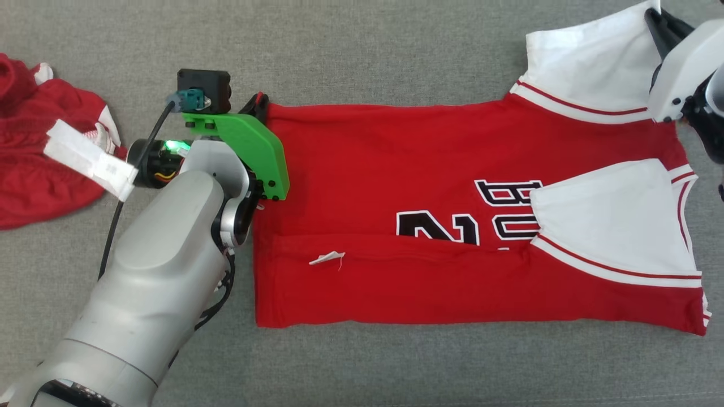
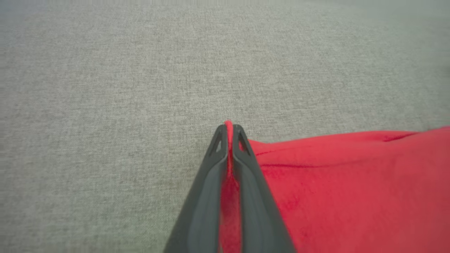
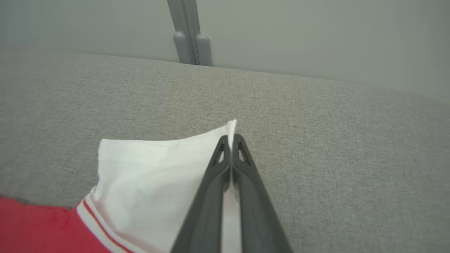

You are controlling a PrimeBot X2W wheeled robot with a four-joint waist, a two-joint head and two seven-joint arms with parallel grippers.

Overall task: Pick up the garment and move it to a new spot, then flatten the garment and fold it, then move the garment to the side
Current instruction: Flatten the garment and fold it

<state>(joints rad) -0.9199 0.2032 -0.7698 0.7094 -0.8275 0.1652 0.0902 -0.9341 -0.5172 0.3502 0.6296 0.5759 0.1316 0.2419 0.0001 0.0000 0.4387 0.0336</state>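
Note:
The garment (image 1: pixel 396 186) is a red jersey with white sleeves and black-and-white lettering, lying flat on the grey cloth surface with its near long edge folded over. My left gripper (image 1: pixel 259 104) is shut on the garment's far left hem corner; in the left wrist view red cloth (image 2: pixel 334 182) is pinched between the closed fingers of that gripper (image 2: pixel 229 131). My right gripper (image 1: pixel 656 20) is at the top right, shut on the far white sleeve (image 1: pixel 588 62). The right wrist view has the gripper (image 3: pixel 230 140) pinching the white sleeve (image 3: pixel 151 175) at its corner.
A second red garment (image 1: pixel 39 147) with white trim lies crumpled at the left edge. The grey cloth surface (image 1: pixel 362 51) stretches all around. Beyond its far edge the right wrist view shows a pale wall with a grey post (image 3: pixel 188 35).

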